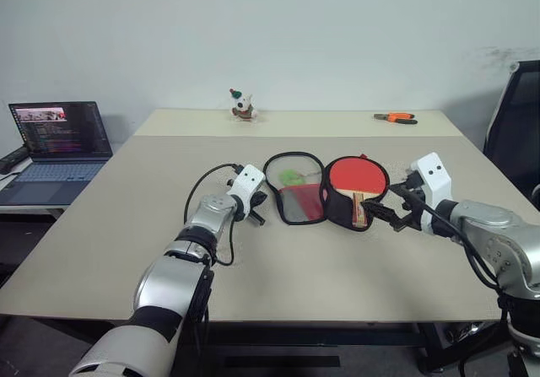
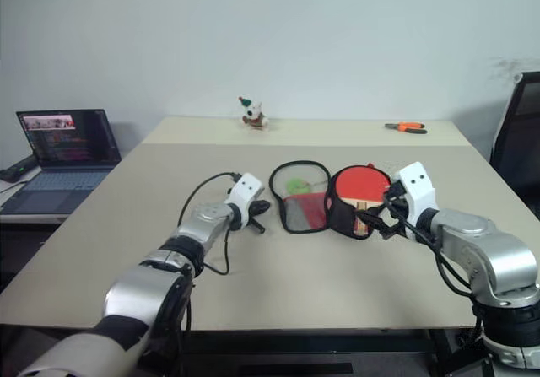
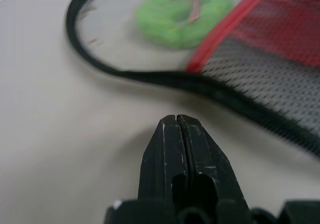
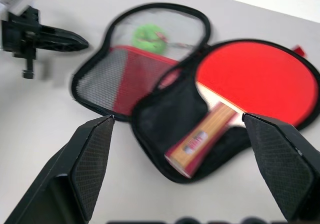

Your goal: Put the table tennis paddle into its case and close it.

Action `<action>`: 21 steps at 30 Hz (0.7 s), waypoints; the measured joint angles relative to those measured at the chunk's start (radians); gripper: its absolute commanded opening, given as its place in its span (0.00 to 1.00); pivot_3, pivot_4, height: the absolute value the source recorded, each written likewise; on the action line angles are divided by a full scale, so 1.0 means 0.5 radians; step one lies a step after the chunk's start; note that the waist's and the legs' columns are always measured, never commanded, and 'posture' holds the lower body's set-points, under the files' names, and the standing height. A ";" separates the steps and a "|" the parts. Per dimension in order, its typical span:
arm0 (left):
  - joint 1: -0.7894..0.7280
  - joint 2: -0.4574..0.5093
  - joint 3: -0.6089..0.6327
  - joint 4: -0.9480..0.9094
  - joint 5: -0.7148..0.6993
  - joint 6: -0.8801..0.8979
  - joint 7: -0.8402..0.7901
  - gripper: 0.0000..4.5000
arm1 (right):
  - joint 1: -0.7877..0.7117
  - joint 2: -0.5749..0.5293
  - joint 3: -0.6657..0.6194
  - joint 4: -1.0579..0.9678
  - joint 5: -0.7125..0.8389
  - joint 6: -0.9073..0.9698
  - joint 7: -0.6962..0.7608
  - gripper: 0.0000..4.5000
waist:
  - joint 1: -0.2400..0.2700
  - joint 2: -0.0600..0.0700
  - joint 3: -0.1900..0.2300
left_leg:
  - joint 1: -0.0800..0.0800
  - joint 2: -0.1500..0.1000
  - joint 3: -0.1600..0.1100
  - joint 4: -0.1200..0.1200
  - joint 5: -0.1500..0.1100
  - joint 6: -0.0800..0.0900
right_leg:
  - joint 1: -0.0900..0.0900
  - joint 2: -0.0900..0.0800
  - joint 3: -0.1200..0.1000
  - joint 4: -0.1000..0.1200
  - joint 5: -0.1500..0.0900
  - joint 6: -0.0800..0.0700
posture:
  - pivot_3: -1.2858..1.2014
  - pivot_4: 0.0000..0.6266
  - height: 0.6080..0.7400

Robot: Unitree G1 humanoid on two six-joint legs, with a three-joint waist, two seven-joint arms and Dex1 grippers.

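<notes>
Head camera: on the beige table (image 1: 126,225), the soft black paddle-shaped zip case (image 1: 325,190) lies butterflied open, its see-through mesh flap at nine o'clock of the solid half, where the round red-rubber table tennis paddle (image 1: 358,178) with a light wooden handle already rests. Left wrist: the left gripper (image 3: 181,134) is pinched together on nothing, just short of the mesh flap's rim. Right wrist: the right gripper (image 4: 181,149) gapes wide and empty over the paddle's handle. Paddle placed, it seems; folding and zipping remain.
</notes>
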 measured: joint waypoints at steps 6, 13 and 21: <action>-0.047 -0.112 0.032 0.039 0.020 0.024 0.038 0.01 | 0.035 0.000 -0.017 -0.052 0.000 0.030 -0.054 1.00 | 0.002 0.000 0.000 | 0.000 0.000 0.000 0.000 0.000 0.000 | 0.000 0.000 0.000 0.000 0.000 0.000 | 0.52 0.24 1.00; -0.290 -0.235 0.039 0.069 0.054 0.004 0.052 0.01 | 0.097 -0.012 -0.125 -0.110 0.001 0.061 -0.105 1.00 | 0.016 -0.001 0.001 | -0.002 -0.002 0.000 0.001 0.000 0.000 | 0.000 -0.001 -0.002 -0.001 0.000 0.000 | 0.52 0.24 1.00; -0.492 -0.447 0.074 0.075 0.075 -0.023 0.076 0.01 | 0.234 -0.010 -0.261 -0.312 0.003 0.191 -0.219 1.00 | 0.006 -0.001 0.000 | -0.001 -0.002 0.001 0.000 0.000 0.000 | 0.000 -0.001 0.000 0.000 0.000 0.001 | 0.52 0.24 1.00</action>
